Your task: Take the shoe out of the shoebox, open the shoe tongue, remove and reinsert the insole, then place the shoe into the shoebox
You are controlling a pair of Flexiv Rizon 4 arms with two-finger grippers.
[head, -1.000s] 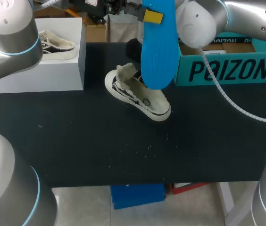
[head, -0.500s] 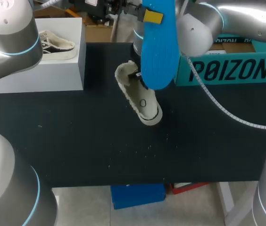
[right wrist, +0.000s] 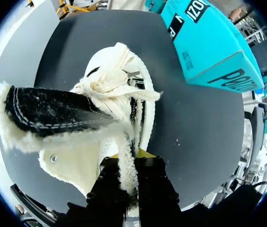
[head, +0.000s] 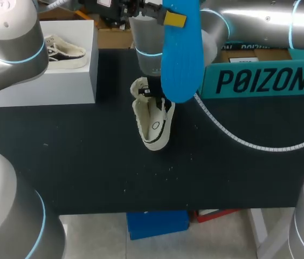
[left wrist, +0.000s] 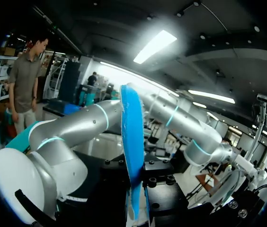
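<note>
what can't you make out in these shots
- Head view: the right gripper on the white fleece-lined shoe, hidden behind the blue foam insole.
- Head view: inside of the teal cardboard shoebox, mostly covered by the right arm.
- Left wrist view: the shoe, not in frame; insole and right arm fill it.

Bright, even light falls from overhead — glare streaks my right arm (head: 265,24). The black table (head: 87,162) looks matt, and the shoe (head: 154,127) casts only a faint shadow.

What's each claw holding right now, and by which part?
Left claw: the blue insole, near one end. Right claw: the shoe, by a fleecy edge of its upper.
</note>
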